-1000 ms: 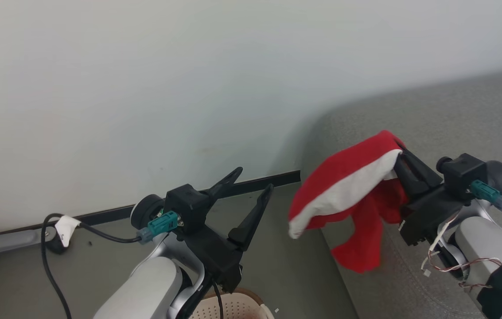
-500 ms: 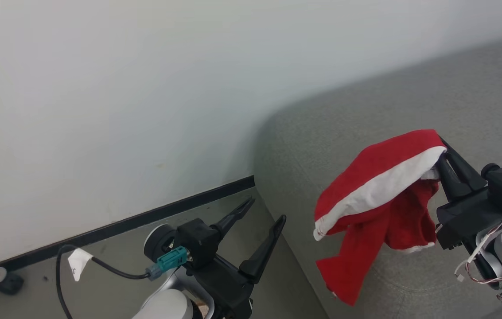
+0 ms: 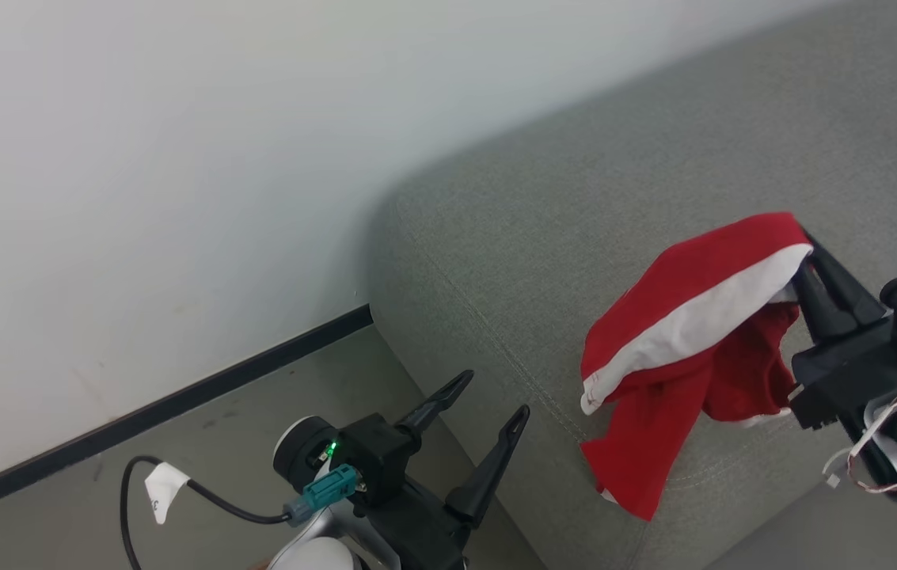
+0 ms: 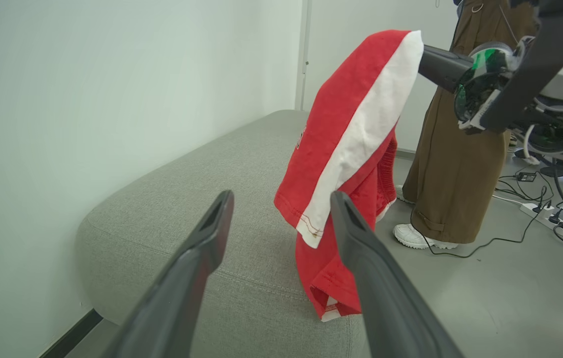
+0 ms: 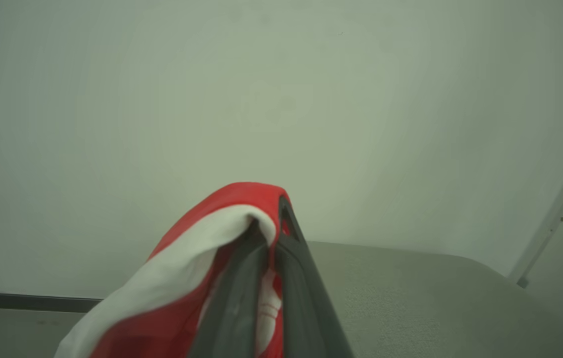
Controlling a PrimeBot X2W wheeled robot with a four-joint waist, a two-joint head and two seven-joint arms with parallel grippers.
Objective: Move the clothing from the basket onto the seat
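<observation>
Presently catalogued, head view unless noted.

1. Clothing (image 3: 678,317): soft red fabric garment with a broad white panel and a stitched hem. It sits at 3 o'clock of the frame, pinched at its upper end and draping down toward 7 o'clock. It hangs over the seat's front edge. Whether the lowest hem touches the upholstery cannot be told.
2. Right claw (image 3: 806,257): two long dark fingers, clamped together on the garment's top fold, reaching in from 4 o'clock.
3. Left claw (image 3: 496,393): same make, fingers spread wide and holding nothing, at 6 o'clock, just beside the seat's rounded corner.
4. Seat (image 3: 575,206): large, grey, woven upholstery with a stitched seam, running from 12 to 4 o'clock.
5. Pale wall (image 3: 179,158), black skirting strip (image 3: 179,405), grey floor (image 3: 218,459).
6. Person (image 4: 455,164): long brown garment and white shoes, at 2 o'clock of the left wrist view, standing beyond the seat.
</observation>
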